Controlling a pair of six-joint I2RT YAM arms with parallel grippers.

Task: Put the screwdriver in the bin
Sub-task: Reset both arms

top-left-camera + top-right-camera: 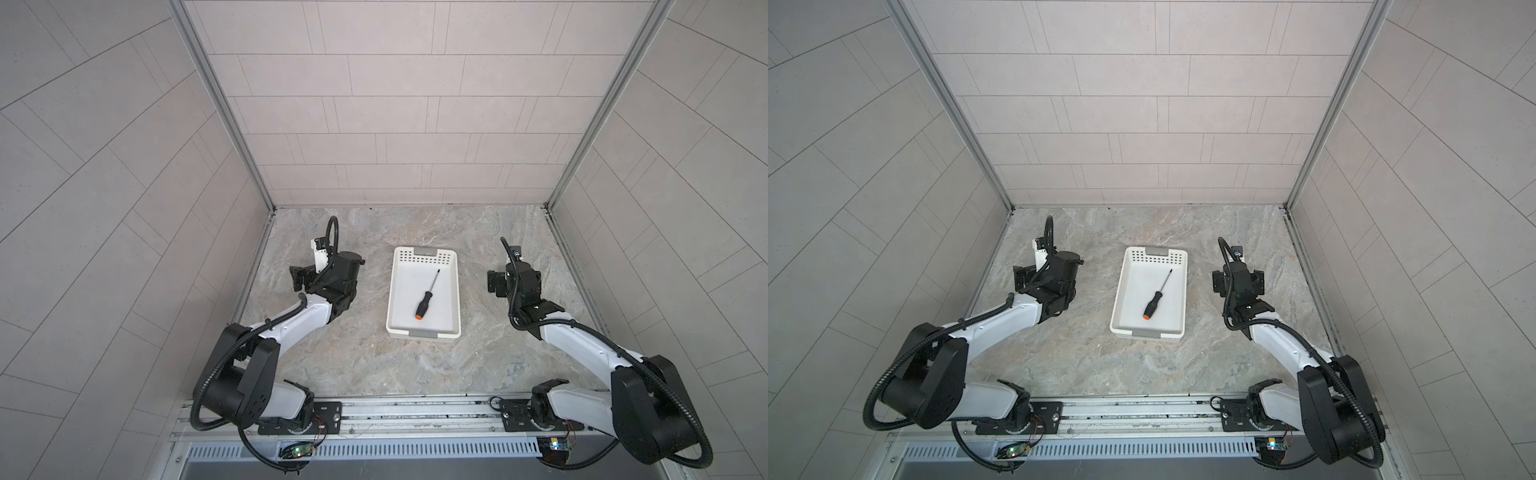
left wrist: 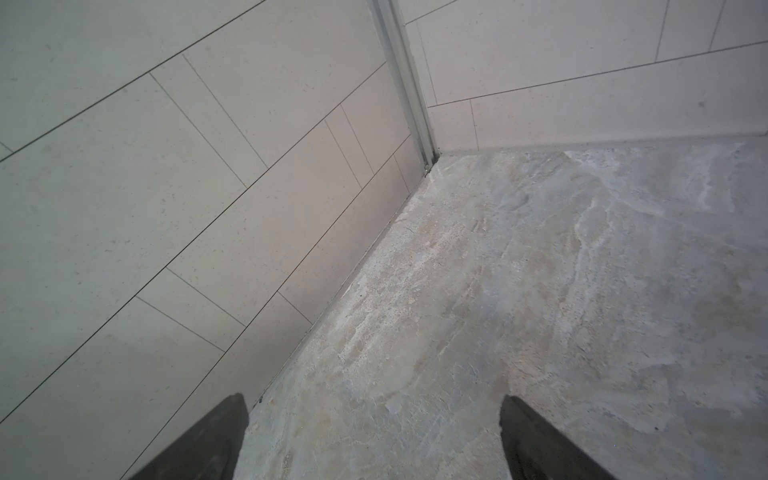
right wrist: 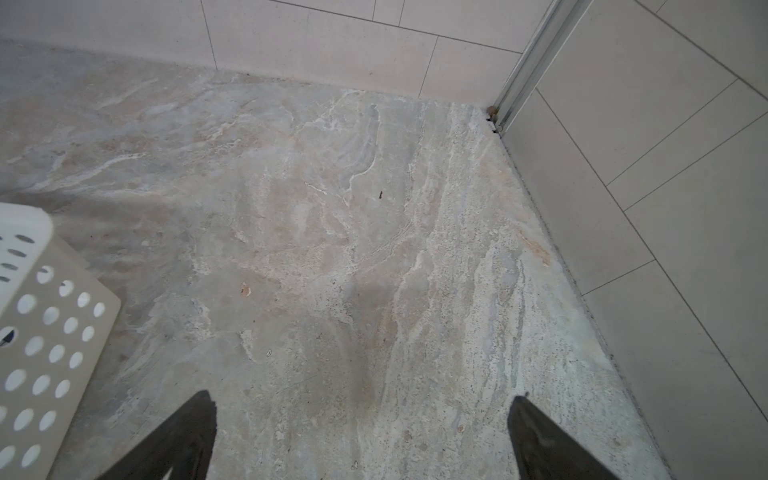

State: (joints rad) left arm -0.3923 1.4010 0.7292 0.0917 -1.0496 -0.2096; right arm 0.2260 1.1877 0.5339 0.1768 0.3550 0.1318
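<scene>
screwdriver [image 1: 426,297] lies flat inside bin [image 1: 424,258]; left gripper [image 2: 372,399] and right gripper [image 3: 361,397] gape wide, empty, flanking bin; placing looks done; next calls for no grasp, only retreat

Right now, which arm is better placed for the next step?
Right, probably: the right gripper hangs open nearer the bin, where the screwdriver already lies; the left gripper faces the wall.
</scene>
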